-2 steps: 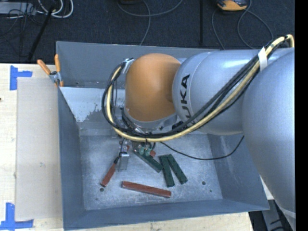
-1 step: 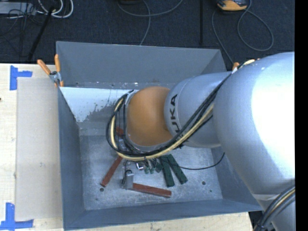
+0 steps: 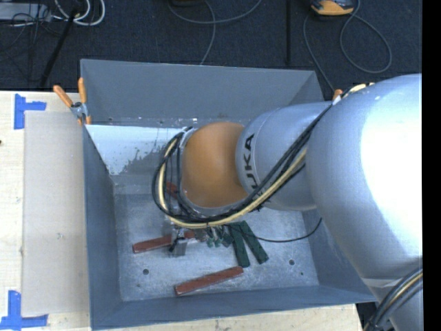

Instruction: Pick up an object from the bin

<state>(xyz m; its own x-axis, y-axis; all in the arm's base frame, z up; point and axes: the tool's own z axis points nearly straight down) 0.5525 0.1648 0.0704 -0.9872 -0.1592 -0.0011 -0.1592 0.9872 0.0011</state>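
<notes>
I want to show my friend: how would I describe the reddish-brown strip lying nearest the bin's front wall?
Start at the grey metal bin and look at its floor below the arm's orange cover. A flat reddish-brown strip lies slanted nearest the front wall. Unlike the other reddish-brown strip and the dark green sticks, it lies alone.

Camera looks obliquely down into the bin [image 3: 207,92].

You see little of the jaws; the orange cover [image 3: 210,164] and cables [image 3: 165,185] sit over them. Right of the jaws, the dark green strips [image 3: 246,247] have their upper ends hidden under the cables. Bits [image 3: 215,238] just right of the jaws: too small to name. Arm [image 3: 372,185] cut off at right.
</notes>
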